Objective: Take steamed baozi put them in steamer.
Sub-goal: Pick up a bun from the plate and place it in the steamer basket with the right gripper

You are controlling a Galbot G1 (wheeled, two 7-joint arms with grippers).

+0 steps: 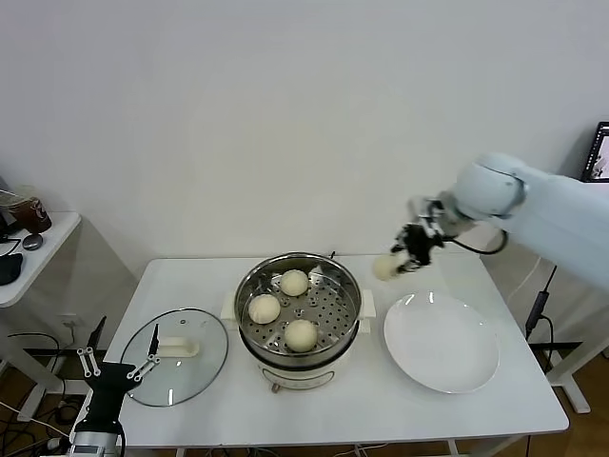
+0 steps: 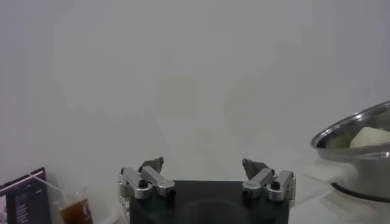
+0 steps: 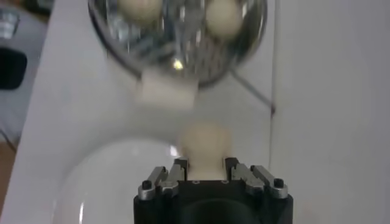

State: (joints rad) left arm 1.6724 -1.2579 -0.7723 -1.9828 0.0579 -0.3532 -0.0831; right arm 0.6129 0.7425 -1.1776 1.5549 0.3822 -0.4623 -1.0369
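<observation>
White table (image 1: 190, 286) against a bare white wall (image 1: 285, 114) (right gripper (image 1: 400, 259) clenched around a baozi (image 1: 385, 268), left gripper (image 1: 119, 367) spread wide)

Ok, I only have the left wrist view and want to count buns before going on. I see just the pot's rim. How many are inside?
Observer: Three buns lie on the holed tray of the steamer.
Operator: And the fourth?
Observer: The right gripper is shut on the fourth bun, in the air past the plate's far edge.
Operator: Anything left on the plate?
Observer: No, it holds nothing.
Operator: Where's the lid?
Observer: The glass lid lies on the table left of the steamer, beside the open left gripper.
</observation>
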